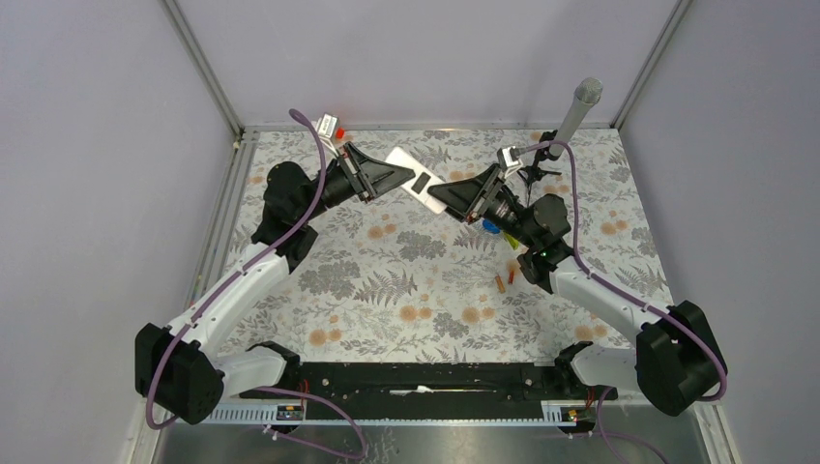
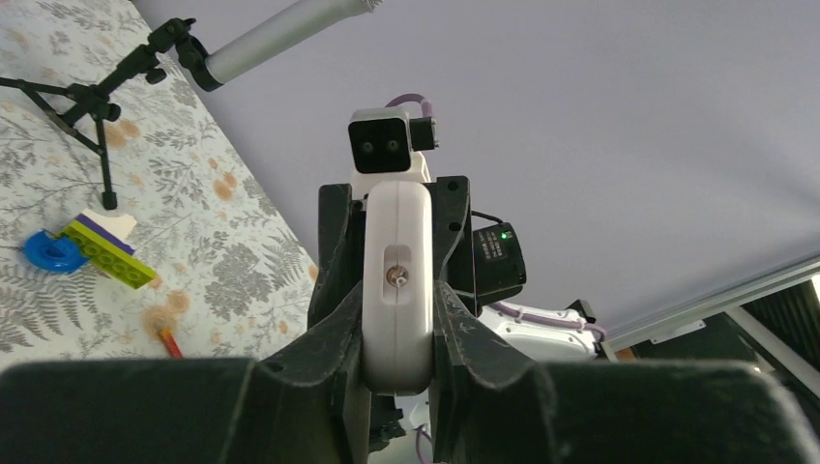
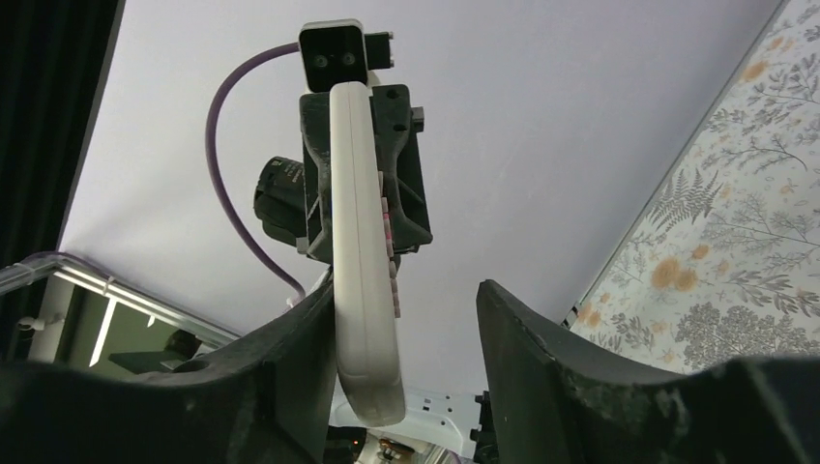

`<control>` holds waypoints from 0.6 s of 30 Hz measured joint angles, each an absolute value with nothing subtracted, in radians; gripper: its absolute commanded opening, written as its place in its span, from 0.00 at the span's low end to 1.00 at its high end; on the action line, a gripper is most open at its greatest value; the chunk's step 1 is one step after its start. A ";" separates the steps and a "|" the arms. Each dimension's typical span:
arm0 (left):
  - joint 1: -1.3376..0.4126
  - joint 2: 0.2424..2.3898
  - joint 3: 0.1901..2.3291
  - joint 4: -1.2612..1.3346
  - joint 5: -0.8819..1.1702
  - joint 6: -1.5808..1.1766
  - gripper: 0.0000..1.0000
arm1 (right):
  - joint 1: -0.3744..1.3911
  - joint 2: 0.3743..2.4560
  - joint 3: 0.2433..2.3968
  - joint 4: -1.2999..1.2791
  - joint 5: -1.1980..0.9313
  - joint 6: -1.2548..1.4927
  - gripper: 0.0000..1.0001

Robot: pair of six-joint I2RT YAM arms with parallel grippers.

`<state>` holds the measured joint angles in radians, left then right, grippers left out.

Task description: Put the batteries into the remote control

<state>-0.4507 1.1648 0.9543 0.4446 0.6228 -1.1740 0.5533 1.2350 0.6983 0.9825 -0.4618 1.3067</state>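
top external: left tool (image 1: pixel 408 175) pinches the remote control (image 1: pixel 403 159), right tool (image 1: pixel 437 196) spread at its other end; batteries (image 1: pixel 501 282) lie nearer the right arm.

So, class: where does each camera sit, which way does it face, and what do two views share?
Top external: above and behind the robot, looking down on the table; left arm and right arm show.
Left wrist: on the left arm, facing along the left end effector, shut on the remote control.
Right wrist: on the right arm, facing along the open right end effector.
Shared: both wrist views face each other, with the remote control between.
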 measured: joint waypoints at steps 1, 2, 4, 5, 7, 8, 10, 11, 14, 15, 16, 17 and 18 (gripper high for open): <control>-0.450 1.165 0.954 0.442 0.625 -1.169 0.00 | 0.554 1.235 0.698 0.973 -0.463 1.299 0.55; -0.450 1.166 0.954 0.440 0.627 -1.158 0.00 | 0.554 1.235 0.698 0.963 -0.463 1.293 0.51; -0.448 1.168 0.954 0.431 0.628 -1.144 0.00 | 0.554 1.234 0.698 0.953 -0.462 1.283 0.44; -0.446 1.168 0.954 0.424 0.629 -1.141 0.00 | 0.554 1.231 0.698 0.949 -0.461 1.279 0.41; -0.443 1.169 0.954 0.411 0.632 -1.140 0.00 | 0.556 1.224 0.698 0.936 -0.461 1.269 0.34; -0.442 1.169 0.954 0.408 0.634 -1.142 0.00 | 0.557 1.219 0.698 0.931 -0.460 1.265 0.31; -0.436 1.169 0.954 0.399 0.641 -1.157 0.00 | 0.560 1.209 0.690 0.934 -0.455 1.261 0.26; -0.434 1.169 0.954 0.397 0.646 -1.174 0.00 | 0.561 1.205 0.683 0.941 -0.455 1.261 0.25; -0.430 1.173 0.951 0.405 0.664 -1.233 0.00 | 0.563 1.198 0.672 0.968 -0.457 1.253 0.23; -0.429 1.174 0.948 0.414 0.670 -1.253 0.00 | 0.563 1.197 0.669 0.978 -0.462 1.245 0.22; -0.426 1.175 0.944 0.418 0.676 -1.271 0.00 | 0.563 1.196 0.666 0.985 -0.467 1.234 0.22; -0.423 1.176 0.941 0.420 0.684 -1.286 0.00 | 0.563 1.196 0.664 0.988 -0.472 1.225 0.21; -0.421 1.176 0.940 0.419 0.691 -1.296 0.00 | 0.563 1.194 0.661 0.989 -0.479 1.214 0.21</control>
<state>-0.4210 1.1759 0.9398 0.4194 0.6914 -1.2961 0.5632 1.1942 0.6613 0.9890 -0.4793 1.2140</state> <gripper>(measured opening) 0.224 0.305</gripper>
